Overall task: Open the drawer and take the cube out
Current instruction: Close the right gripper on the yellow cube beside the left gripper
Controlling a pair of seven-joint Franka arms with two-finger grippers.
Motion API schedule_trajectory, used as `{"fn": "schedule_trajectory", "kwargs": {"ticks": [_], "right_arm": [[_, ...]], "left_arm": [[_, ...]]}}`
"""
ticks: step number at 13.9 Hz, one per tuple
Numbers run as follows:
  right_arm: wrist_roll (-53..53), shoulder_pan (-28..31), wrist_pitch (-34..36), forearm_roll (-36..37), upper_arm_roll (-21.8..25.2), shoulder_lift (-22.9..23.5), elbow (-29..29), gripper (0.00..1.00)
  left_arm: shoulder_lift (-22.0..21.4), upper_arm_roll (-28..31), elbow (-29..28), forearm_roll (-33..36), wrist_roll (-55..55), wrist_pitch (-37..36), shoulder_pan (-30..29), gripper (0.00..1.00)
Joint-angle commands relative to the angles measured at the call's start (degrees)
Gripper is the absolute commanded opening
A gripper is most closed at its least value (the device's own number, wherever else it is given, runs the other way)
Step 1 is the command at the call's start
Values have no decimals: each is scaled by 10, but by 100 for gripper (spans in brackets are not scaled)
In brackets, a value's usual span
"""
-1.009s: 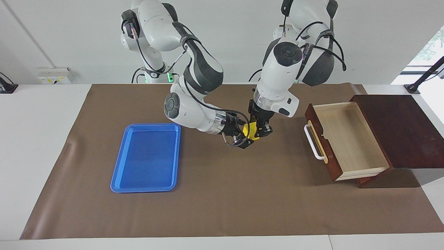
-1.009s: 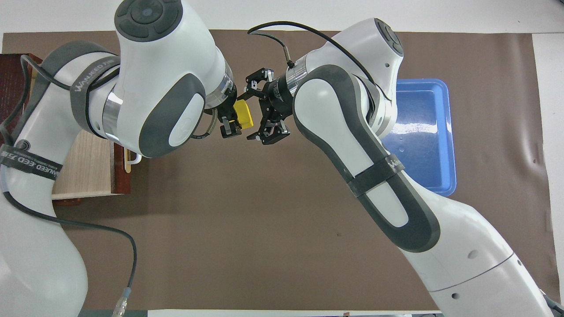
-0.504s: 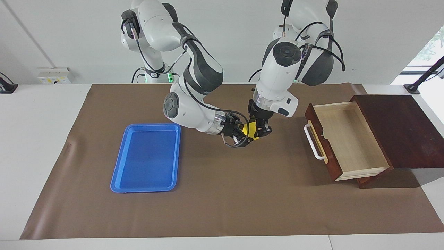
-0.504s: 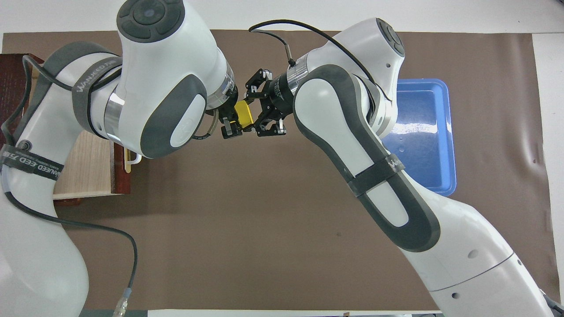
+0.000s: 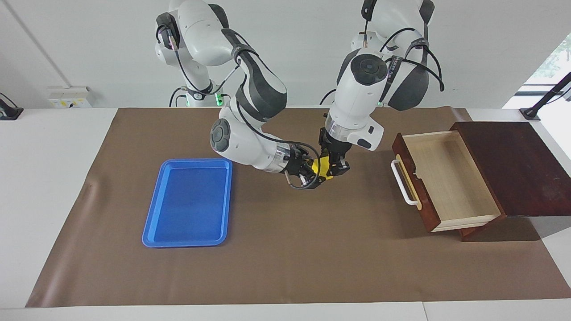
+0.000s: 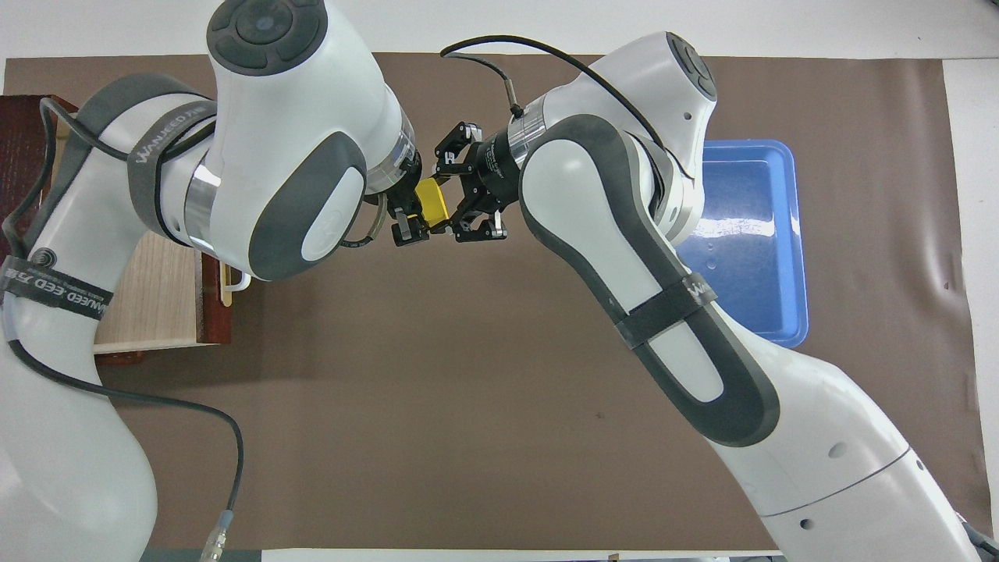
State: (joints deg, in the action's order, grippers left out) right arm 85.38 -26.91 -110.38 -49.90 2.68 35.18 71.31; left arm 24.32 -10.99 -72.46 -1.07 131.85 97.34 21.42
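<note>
From my station I see both arms meeting over the middle of the brown mat (image 5: 285, 249) that covers the desk (image 5: 53, 187). The left gripper (image 5: 333, 168) hangs down from its arm and is clamped on the yellow cube (image 5: 322, 166), which is up in the air over bare mat, between the blue tray (image 5: 187, 203) and the drawer (image 5: 446, 178). The right gripper (image 5: 311, 176) comes in sideways from the tray's direction and its fingers are closed on the same cube, so I have two grips on the one block. In the overhead view the cube (image 6: 431, 204) shows as a yellow wedge squeezed between the left gripper (image 6: 410, 220) and the right gripper (image 6: 455, 209), with the bulky arm links covering much around it. The drawer stands pulled out of its dark reddish-brown cabinet (image 5: 513, 165) at the left arm's end of the desk, its white bar handle (image 5: 401, 183) facing the middle of the mat and its pale wood interior bare. The blue tray lies flat on the mat toward the right arm's end, well apart from the grippers.
</note>
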Motion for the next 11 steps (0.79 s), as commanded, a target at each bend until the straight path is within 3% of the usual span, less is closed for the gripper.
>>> {"fn": "schedule_trajectory", "kwargs": {"ticks": [1, 3, 4, 11], "right_arm": [[2, -3, -11, -6, 0, -3, 7, 0], [3, -3, -11, -6, 0, -3, 7, 0], [3, -3, -11, -6, 0, -3, 7, 0], [3, -3, -12, -6, 0, -3, 6, 0]], "left_arm": [[-3, 2, -8, 2, 8, 11, 1, 4], [-3, 3, -8, 2, 8, 11, 1, 63], [-3, 2, -8, 3, 8, 10, 1, 100], [-4, 5, -8, 6, -2, 0, -2, 100]]}}
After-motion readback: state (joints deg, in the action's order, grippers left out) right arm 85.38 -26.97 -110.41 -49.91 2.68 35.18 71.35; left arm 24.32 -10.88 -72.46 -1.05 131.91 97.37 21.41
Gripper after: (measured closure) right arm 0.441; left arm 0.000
